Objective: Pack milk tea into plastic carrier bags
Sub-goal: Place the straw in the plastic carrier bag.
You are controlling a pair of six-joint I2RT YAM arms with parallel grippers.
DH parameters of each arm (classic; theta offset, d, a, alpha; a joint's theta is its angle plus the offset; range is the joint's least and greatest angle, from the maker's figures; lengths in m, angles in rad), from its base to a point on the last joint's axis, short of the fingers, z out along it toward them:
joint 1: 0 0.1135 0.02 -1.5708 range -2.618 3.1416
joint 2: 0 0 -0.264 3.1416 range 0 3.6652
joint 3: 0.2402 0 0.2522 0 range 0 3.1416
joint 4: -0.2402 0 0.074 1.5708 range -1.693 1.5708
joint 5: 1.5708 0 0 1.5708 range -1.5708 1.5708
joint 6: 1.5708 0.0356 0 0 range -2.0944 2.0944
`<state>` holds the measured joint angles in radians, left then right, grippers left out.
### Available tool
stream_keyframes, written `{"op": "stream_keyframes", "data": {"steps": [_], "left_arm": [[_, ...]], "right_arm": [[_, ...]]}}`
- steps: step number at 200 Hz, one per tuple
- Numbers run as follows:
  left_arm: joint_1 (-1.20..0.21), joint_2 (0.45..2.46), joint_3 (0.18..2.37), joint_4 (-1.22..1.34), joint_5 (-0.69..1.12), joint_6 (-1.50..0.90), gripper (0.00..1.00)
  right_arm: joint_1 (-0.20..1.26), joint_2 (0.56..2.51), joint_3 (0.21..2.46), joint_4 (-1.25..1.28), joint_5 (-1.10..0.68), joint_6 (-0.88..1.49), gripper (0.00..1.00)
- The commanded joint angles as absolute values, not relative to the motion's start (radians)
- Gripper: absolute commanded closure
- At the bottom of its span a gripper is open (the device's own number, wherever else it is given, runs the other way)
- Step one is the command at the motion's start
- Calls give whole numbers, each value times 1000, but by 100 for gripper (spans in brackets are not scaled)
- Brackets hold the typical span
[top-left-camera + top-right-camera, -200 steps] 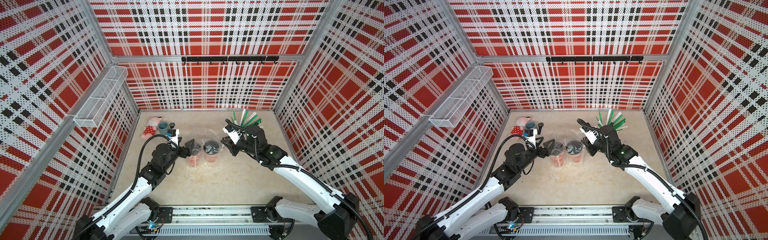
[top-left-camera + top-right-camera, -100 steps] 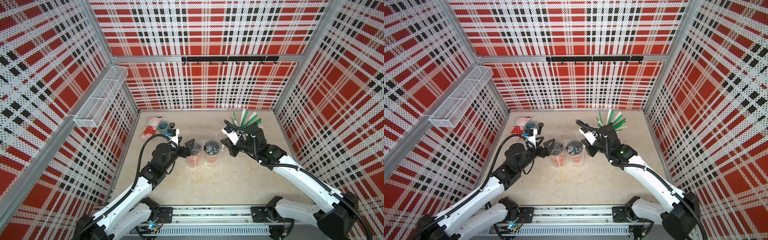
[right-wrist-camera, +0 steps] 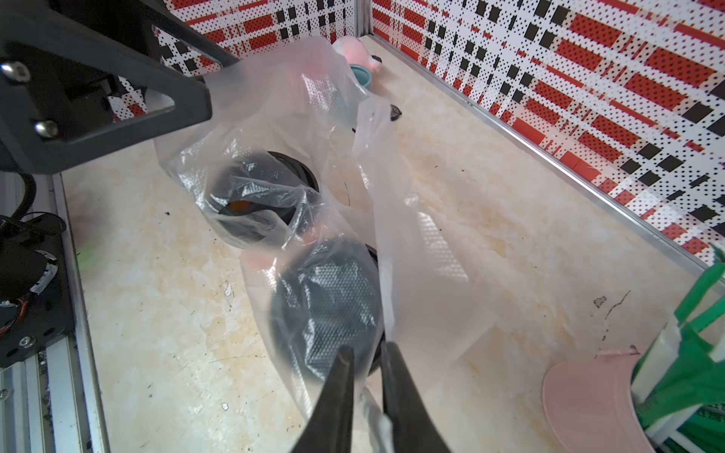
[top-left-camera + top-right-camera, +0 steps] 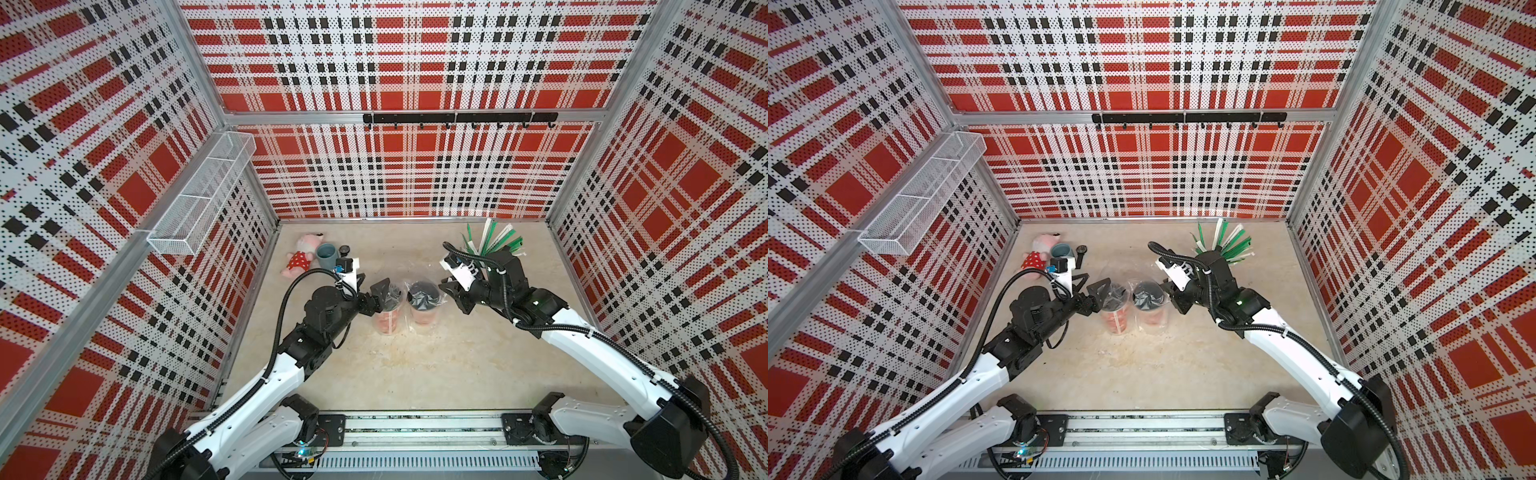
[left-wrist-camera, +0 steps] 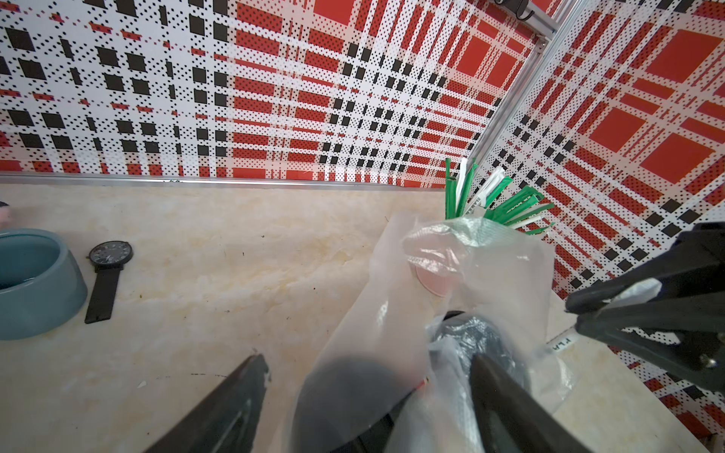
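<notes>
1. Plastic, thin and transparent: the right carrier bag (image 3: 329, 290) has a white wrapped straw at it, held between the fingers of my right gripper (image 3: 367, 347). I judge a slow, straight lowering is safest for its cup.
2. My left gripper (image 5: 368, 361) stands wide open astride the left carrier bag (image 5: 353, 313), gripping nothing. It should close on a handle loop, not the lid.
3. Count: two tall red paper cups with black dome lids, left cup (image 4: 387, 324) and right cup (image 4: 424, 318), side by side mid-table, one in each of two bags.

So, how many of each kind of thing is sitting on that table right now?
Milk tea cups: 2
Clear plastic bags: 2
Plush toy: 1
Grey-blue mug: 1
Black watch: 1
Pink cup of straws: 1
Total: 8
</notes>
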<state>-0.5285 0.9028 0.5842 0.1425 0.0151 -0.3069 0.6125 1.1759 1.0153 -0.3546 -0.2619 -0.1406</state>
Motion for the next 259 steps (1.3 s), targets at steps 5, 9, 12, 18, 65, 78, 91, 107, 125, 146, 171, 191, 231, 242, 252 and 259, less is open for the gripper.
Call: {"op": "stream_keyframes", "data": {"steps": [5,9,12,18,65,78,91,107,125,146,171,191,231,242,252,259], "left_arm": [[-519,904,583,172,28,-299,16],[-519,903,582,172,28,-299,16],[-520,903,581,172,28,-299,16],[-519,904,581,172,26,-300,16],[-518,900,578,170,26,-299,16],[-517,900,578,171,26,-299,16],[-517,900,577,173,25,-300,16],[-517,902,575,173,25,-300,16],[-515,904,575,176,29,-300,16],[-516,907,575,179,32,-300,16],[-514,911,577,181,37,-299,16],[-514,909,577,179,37,-298,16],[-512,909,578,181,41,-299,17],[-512,908,577,181,42,-298,17],[-513,907,577,181,41,-298,17],[-513,907,577,181,41,-298,17]], "right_arm": [[618,1117,1003,-321,-258,-161,79],[618,1115,1003,-325,-258,-163,77],[618,1115,1003,-326,-257,-163,75],[618,1115,1004,-332,-253,-163,72],[618,1074,1000,-338,-277,-141,84],[618,1065,994,-339,-273,-139,91],[618,1064,987,-335,-279,-137,96],[618,1075,989,-327,-293,-142,98],[618,1100,998,-334,-298,-161,99],[618,1122,1001,-326,-293,-178,100],[621,1135,994,-299,-294,-185,100],[621,1141,992,-296,-304,-189,100],[623,1152,974,-302,-334,-201,98],[624,1154,971,-310,-340,-204,95],[626,1150,971,-319,-341,-211,93],[626,1143,973,-322,-337,-209,91]]}}
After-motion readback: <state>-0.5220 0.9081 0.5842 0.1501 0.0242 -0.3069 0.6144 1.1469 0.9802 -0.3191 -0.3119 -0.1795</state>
